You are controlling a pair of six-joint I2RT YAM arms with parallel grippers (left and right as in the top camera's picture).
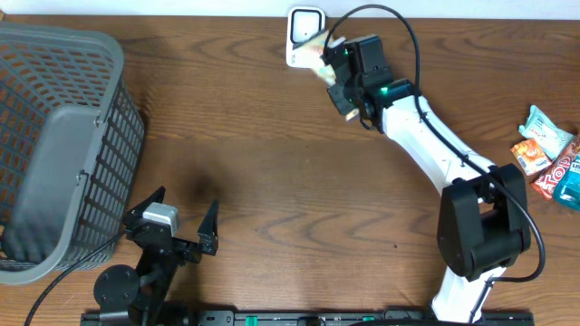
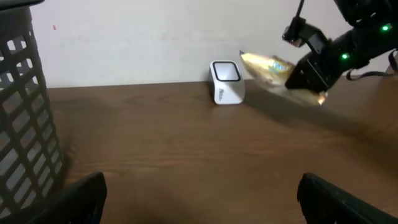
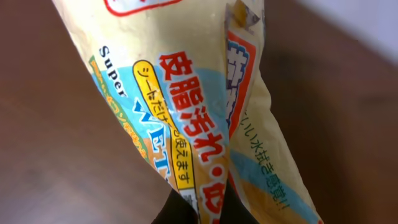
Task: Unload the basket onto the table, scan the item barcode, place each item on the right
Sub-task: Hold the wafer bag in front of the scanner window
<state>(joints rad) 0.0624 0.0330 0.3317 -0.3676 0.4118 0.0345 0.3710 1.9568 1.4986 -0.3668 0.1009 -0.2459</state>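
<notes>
My right gripper [image 1: 333, 65] is shut on a yellow wet-wipe packet [image 3: 186, 112] with red and blue print. It holds the packet [image 1: 316, 52] in the air right beside the small white barcode scanner [image 1: 303, 34] at the table's far edge. From the left wrist view the packet [image 2: 270, 68] hangs just right of the scanner [image 2: 226, 82], tilted. Its barcode is not visible. My left gripper [image 1: 181, 226] rests open near the table's front edge, with nothing between its fingers [image 2: 78, 199].
A grey mesh basket [image 1: 54, 145] stands at the left side of the wooden table [image 1: 272, 172]. Several snack packets [image 1: 551, 154] lie at the right edge. A black cable [image 1: 399, 27] loops over the right arm.
</notes>
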